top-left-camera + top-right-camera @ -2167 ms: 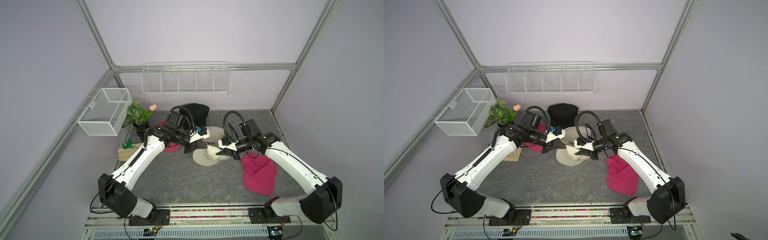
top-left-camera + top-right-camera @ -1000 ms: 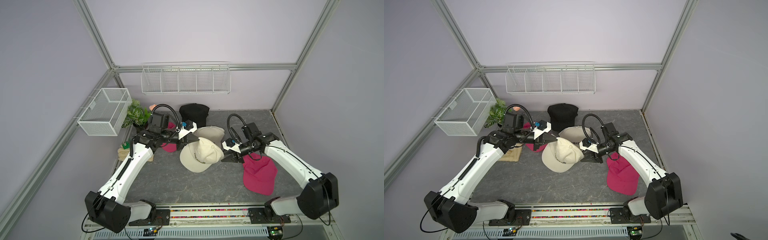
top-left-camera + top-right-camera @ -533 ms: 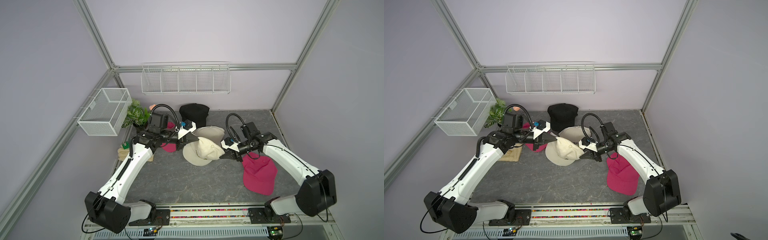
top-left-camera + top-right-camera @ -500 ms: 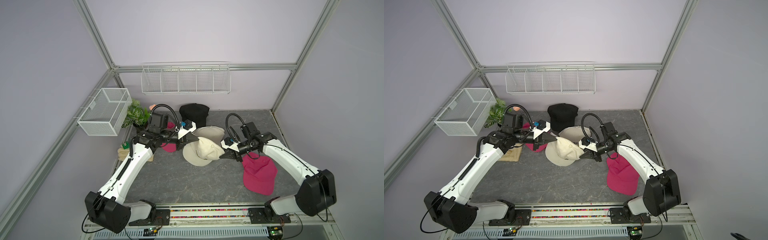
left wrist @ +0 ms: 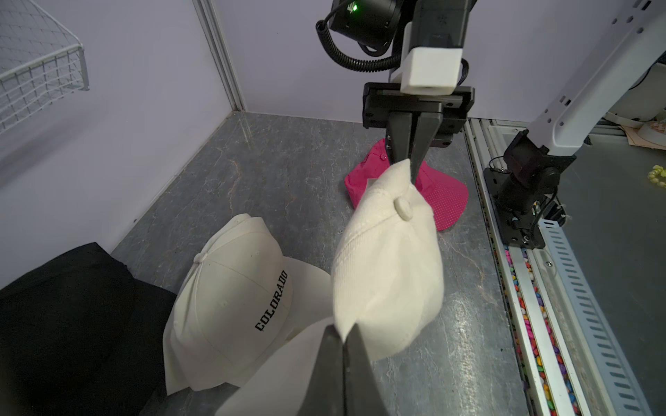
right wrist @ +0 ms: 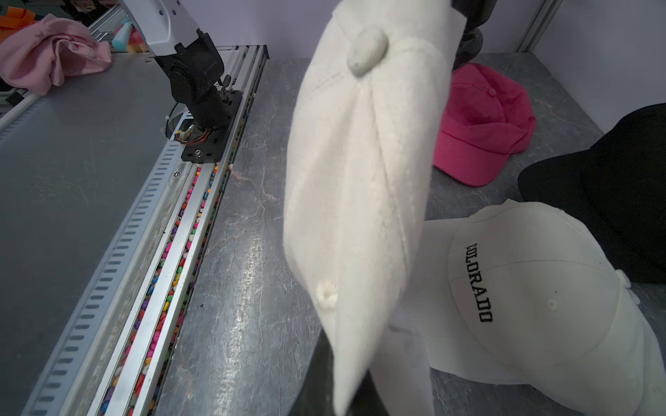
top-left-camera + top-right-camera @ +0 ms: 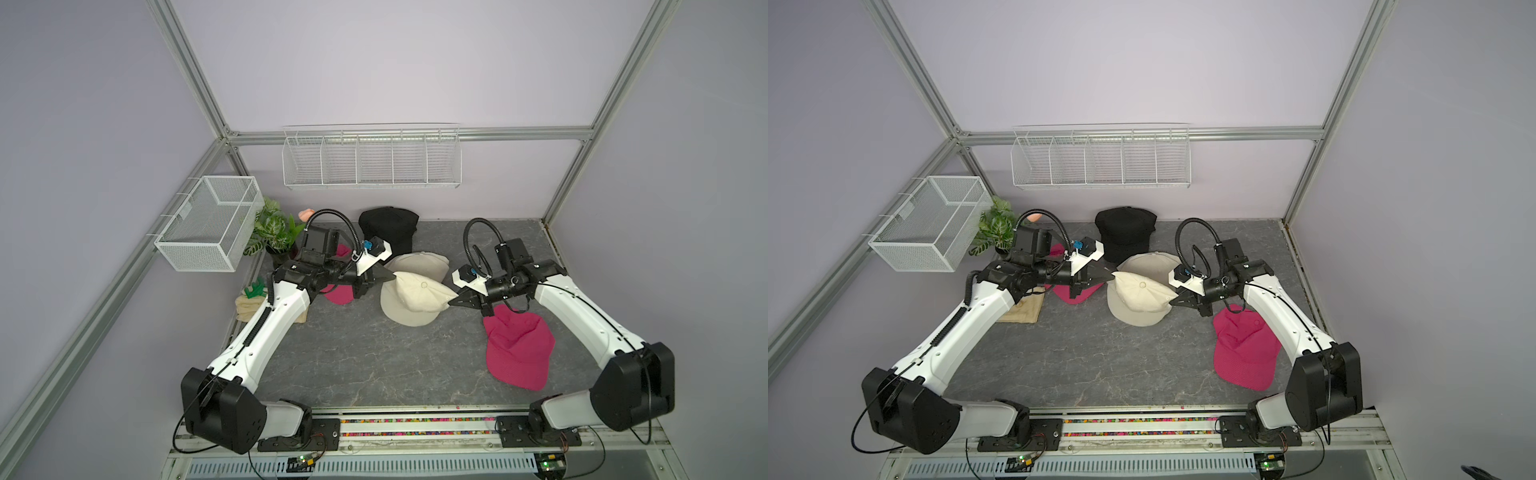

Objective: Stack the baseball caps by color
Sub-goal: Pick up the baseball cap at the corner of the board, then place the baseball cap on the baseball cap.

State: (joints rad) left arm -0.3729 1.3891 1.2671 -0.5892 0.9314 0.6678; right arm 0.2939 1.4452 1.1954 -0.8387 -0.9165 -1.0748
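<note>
While L gripper (image 7: 388,277) and R gripper (image 7: 456,299) each clamp an edge of the cream cap (image 7: 415,297), hanging just beside the COLORADO cap (image 7: 422,262), shift both together, lower crown-on-crown; brims prob. align.

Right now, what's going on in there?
Both hands are shut on one cream cap, the left hand at one edge and the right hand at the opposite edge, holding it stretched above the table beside the cream COLORADO cap lying there. The black caps sit at the back; one pink cap lies by the right arm, a second pink cap under the left arm.
</note>
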